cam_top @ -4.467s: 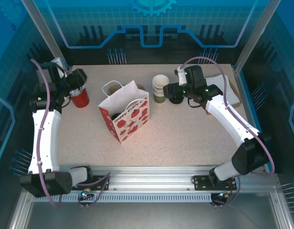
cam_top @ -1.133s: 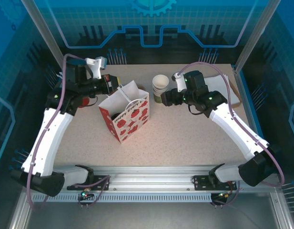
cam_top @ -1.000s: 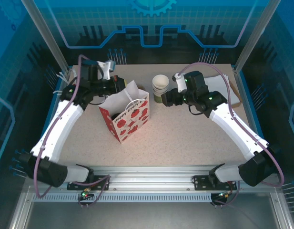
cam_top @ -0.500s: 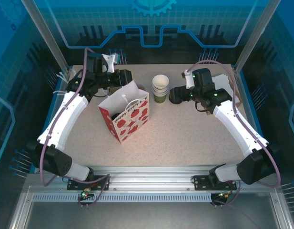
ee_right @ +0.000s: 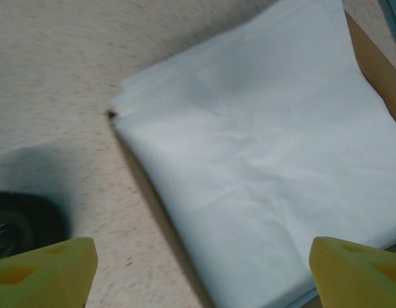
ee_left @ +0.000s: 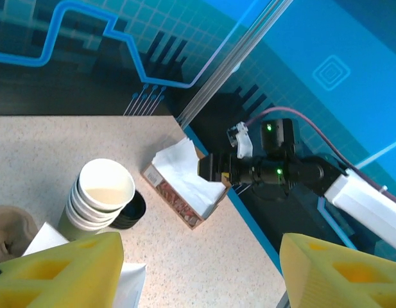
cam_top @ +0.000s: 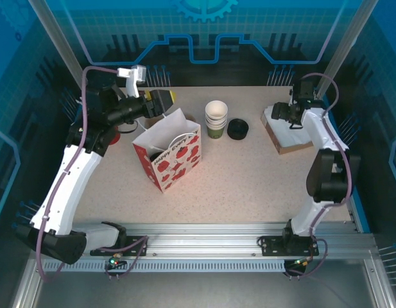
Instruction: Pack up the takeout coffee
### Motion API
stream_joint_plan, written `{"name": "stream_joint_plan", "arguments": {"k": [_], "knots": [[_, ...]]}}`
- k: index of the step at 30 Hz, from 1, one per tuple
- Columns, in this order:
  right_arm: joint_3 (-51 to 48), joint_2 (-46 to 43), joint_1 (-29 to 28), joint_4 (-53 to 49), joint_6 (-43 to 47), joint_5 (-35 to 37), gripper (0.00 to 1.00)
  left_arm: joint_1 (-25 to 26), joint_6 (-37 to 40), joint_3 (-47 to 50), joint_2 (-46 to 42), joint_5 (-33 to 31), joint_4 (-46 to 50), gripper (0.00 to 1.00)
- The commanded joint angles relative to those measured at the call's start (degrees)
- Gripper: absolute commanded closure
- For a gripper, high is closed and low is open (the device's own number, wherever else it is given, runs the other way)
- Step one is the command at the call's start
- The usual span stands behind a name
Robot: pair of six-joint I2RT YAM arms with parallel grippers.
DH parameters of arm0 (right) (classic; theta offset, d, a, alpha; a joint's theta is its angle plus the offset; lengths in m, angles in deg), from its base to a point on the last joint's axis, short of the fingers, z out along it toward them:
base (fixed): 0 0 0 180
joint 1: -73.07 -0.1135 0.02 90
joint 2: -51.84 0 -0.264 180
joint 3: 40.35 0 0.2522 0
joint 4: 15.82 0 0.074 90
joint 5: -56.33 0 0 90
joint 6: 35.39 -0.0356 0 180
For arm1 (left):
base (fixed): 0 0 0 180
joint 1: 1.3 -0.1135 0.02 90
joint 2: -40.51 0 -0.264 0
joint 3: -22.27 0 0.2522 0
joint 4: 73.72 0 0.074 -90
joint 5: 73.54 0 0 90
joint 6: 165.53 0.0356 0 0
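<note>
At mid-desk [cam_top: 249, 186], a red-and-white paper gift bag [cam_top: 175, 157] stands open. The dark round lid inside is probably the takeout coffee [cam_top: 155, 156]. Behind the bag, the left gripper [cam_top: 160, 101] hovers wide and empty. Farthest, the right gripper [cam_top: 278, 114] gapes over white folded napkins [ee_right: 249, 160]; the likely next move is pinching one.

The paper bag [cam_top: 167, 154] is set left of centre on the table [cam_top: 249, 186]. Right of it and slightly behind, the stack of cups [cam_top: 215, 117] is placed, with the stack of lids [cam_top: 237, 129] just beside it on the right. At the far right, well apart, the napkins [cam_top: 292, 132] are laid on a shallow box [cam_top: 289, 147] — the right gripper [cam_top: 275, 114] is held over them, the left gripper [cam_top: 162, 102] over the bag's far edge.
</note>
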Motion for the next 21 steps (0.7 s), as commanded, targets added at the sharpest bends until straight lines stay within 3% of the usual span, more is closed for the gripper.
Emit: {"name": "stream_joint_plan", "arguments": {"k": [1,14,21], "knots": [[5.1,5.5,2.1,-3.7,-0.7,3.7,0.13,0.3,0.5,2.9,-1.7,1.6,-0.5,0.32],[13.5,20.5,3.1,-5.7,-1.1,1.7,0.17,0.3,0.8,5.2,-4.2,1.6,-0.4,0.32],[15.5,24.7,3.1,-5.4,-0.3,0.4,0.25,0.3,0.9,5.8,-5.0,1.6,0.0,0.32]]}}
